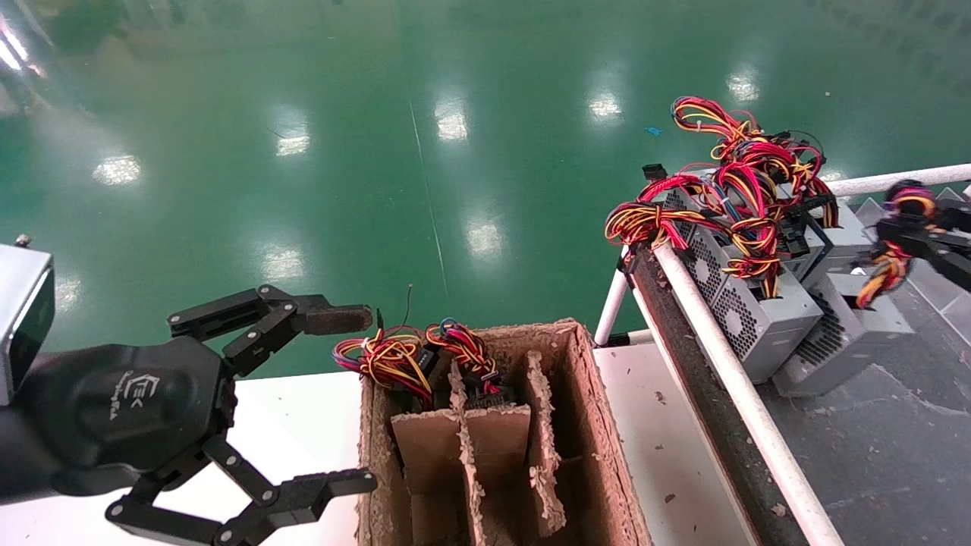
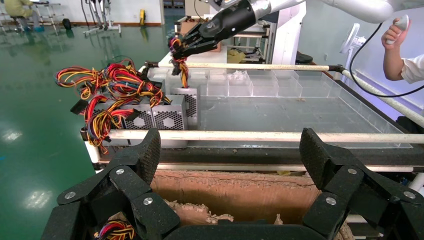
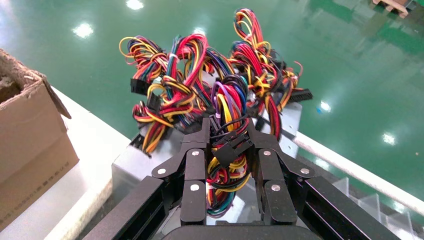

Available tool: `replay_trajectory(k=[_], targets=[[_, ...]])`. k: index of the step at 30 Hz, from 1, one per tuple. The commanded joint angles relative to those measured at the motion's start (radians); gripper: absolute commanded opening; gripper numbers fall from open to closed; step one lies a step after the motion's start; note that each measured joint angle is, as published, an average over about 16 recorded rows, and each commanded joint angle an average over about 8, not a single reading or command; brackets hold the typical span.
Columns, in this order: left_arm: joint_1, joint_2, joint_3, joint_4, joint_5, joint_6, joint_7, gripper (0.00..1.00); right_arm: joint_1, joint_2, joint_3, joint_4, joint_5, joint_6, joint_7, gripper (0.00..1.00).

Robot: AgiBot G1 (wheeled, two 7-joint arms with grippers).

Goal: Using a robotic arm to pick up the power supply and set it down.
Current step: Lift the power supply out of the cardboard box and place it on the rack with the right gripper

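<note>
A white table point(image 1: 667, 455) carries an open cardboard box point(image 1: 599, 425) with dividers at near centre. To its right, a white-railed rack point(image 1: 728, 379) with a grey deck point(image 1: 895, 447) carries several power supplies point(image 1: 758, 318), clustered at its far left corner. Green floor point(image 1: 425, 152) lies beyond.

Head view: high, facing forward and down over cardboard box point(image 1: 485, 440) and rack point(image 1: 721, 356). Left wrist view: low behind left gripper point(image 2: 230, 150), facing the rack. Right wrist view: very close above wire bundle point(image 3: 225, 125). All share the power supplies point(image 1: 751, 303).
</note>
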Motion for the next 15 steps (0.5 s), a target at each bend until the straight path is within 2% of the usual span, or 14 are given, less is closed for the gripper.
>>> replay_trajectory(k=[1, 6, 8, 13, 15], targets=[[0.000, 0.000, 0.000, 0.000, 0.000, 0.000, 0.000, 1.00, 0.007, -0.015, -0.010, 0.013, -0.015, 0.013, 0.010, 0.00], [0.000, 0.000, 0.000, 0.000, 0.000, 0.000, 0.000, 1.00, 0.051, -0.055, -0.034, 0.003, -0.051, 0.022, 0.020, 0.01], [0.000, 0.000, 0.000, 0.000, 0.000, 0.000, 0.000, 1.00, 0.069, -0.069, -0.041, -0.007, -0.062, 0.021, 0.021, 0.08], [0.000, 0.000, 0.000, 0.000, 0.000, 0.000, 0.000, 1.00, 0.106, -0.096, -0.054, -0.035, -0.078, 0.016, 0.018, 0.71], [0.000, 0.000, 0.000, 0.000, 0.000, 0.000, 0.000, 1.00, 0.116, -0.104, -0.057, -0.045, -0.083, 0.014, 0.017, 0.93]])
